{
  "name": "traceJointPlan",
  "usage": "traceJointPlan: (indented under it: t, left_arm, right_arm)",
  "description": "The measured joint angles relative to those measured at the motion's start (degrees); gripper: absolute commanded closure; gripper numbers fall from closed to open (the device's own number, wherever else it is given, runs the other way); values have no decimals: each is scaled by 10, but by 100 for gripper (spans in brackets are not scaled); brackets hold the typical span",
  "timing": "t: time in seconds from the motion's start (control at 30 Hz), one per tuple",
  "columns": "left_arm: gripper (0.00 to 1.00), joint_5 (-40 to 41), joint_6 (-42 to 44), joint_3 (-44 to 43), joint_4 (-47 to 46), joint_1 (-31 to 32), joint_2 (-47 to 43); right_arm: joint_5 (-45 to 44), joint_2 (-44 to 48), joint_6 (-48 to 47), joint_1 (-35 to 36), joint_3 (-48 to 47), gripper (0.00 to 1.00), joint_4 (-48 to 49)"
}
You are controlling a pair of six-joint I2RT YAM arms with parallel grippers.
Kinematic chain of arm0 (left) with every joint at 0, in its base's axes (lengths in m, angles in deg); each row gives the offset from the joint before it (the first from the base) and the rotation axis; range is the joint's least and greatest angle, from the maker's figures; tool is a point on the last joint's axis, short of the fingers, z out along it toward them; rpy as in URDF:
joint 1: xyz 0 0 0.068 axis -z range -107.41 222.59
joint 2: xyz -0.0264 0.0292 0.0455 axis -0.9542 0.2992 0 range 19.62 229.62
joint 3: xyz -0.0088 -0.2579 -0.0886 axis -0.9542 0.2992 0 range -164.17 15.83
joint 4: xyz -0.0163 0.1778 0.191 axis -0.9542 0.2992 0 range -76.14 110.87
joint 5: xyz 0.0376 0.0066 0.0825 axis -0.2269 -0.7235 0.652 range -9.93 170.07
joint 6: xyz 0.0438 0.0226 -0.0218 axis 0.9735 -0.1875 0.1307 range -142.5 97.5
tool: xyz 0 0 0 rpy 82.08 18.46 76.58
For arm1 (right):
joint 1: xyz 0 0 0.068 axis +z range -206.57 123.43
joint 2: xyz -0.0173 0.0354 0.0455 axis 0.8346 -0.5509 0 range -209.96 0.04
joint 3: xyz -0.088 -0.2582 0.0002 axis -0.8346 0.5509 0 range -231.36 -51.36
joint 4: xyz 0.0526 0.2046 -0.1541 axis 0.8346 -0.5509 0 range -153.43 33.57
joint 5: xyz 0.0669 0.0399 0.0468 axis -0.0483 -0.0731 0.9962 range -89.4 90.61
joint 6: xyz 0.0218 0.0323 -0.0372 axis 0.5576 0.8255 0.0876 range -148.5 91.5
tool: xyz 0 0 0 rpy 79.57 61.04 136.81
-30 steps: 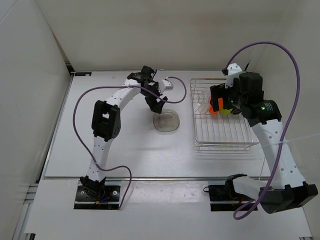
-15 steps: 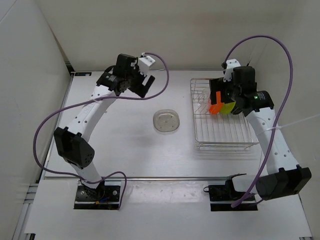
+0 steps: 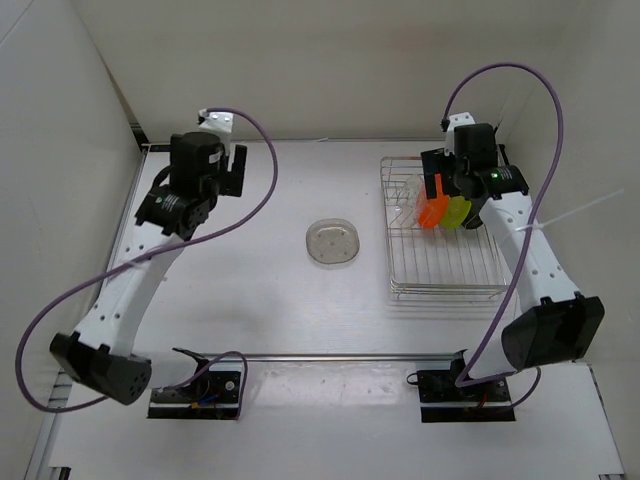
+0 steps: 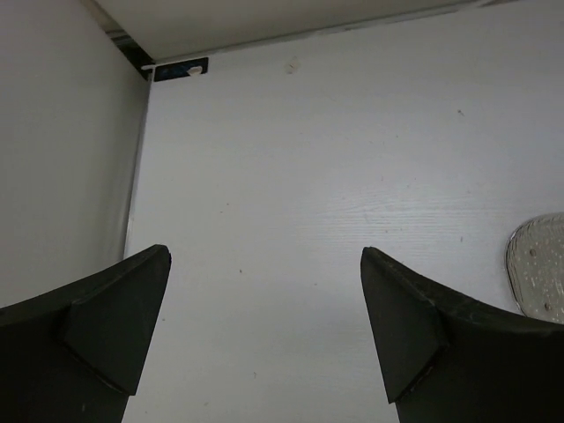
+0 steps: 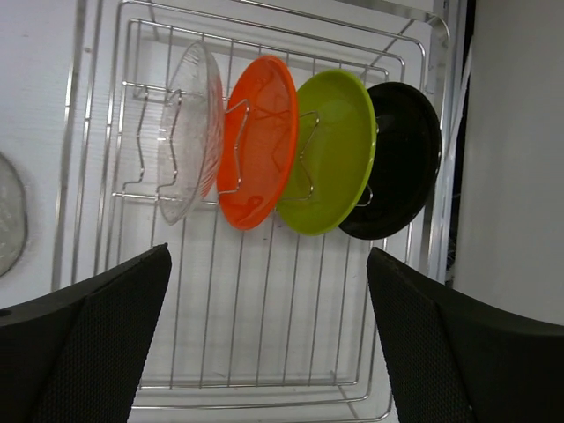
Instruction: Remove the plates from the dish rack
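The silver wire dish rack (image 3: 440,265) stands at the right. In the right wrist view the dish rack (image 5: 264,300) holds a clear plate (image 5: 187,132), an orange plate (image 5: 260,145), a lime green plate (image 5: 333,154) and a black plate (image 5: 398,163), all on edge in a row. From above I see the orange plate (image 3: 430,212) and the lime green plate (image 3: 457,213). Another clear plate (image 3: 333,243) lies flat on the table, also at the right edge of the left wrist view (image 4: 539,264). My right gripper (image 5: 269,335) is open and empty above the rack (image 3: 448,190). My left gripper (image 4: 264,326) is open and empty over the back left of the table (image 3: 232,168).
White walls close the table in at the back and on both sides. A dark bracket (image 4: 181,68) sits in the back left corner. Purple cables (image 3: 530,85) loop from both arms.
My left arm has swung from above the flat clear plate to the back left corner, open and empty. My right gripper has shifted a little towards the back over the rack.
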Motion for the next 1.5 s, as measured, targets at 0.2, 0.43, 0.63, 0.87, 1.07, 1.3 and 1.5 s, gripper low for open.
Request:
traceJointPlan:
  t: [0.2, 0.43, 0.63, 0.87, 1.07, 1.3, 1.5]
  left_arm:
    - [0, 39, -3, 51, -26, -8, -103]
    - [0, 48, 12, 80, -32, -17, -121]
    - [0, 47, 17, 110, -30, -17, -119]
    - [0, 43, 22, 118, -30, -17, -114]
    - [0, 32, 23, 123, -31, -17, -112]
    - [0, 24, 28, 130, -32, -17, -111]
    - [0, 17, 29, 130, -32, -17, -109]
  right_arm:
    - [-42, -64, -38, 5, -43, 12, 0]
    - [-85, -143, -78, 20, -85, 21, 3]
    - [-97, -182, -88, 46, -87, 27, 2]
    - [-101, -211, -106, 68, -87, 35, 3]
    - [-116, -254, -136, 72, -87, 40, 8]
    - [-127, -281, -155, 72, -92, 48, 17]
    - [-133, -296, -165, 72, -102, 48, 26]
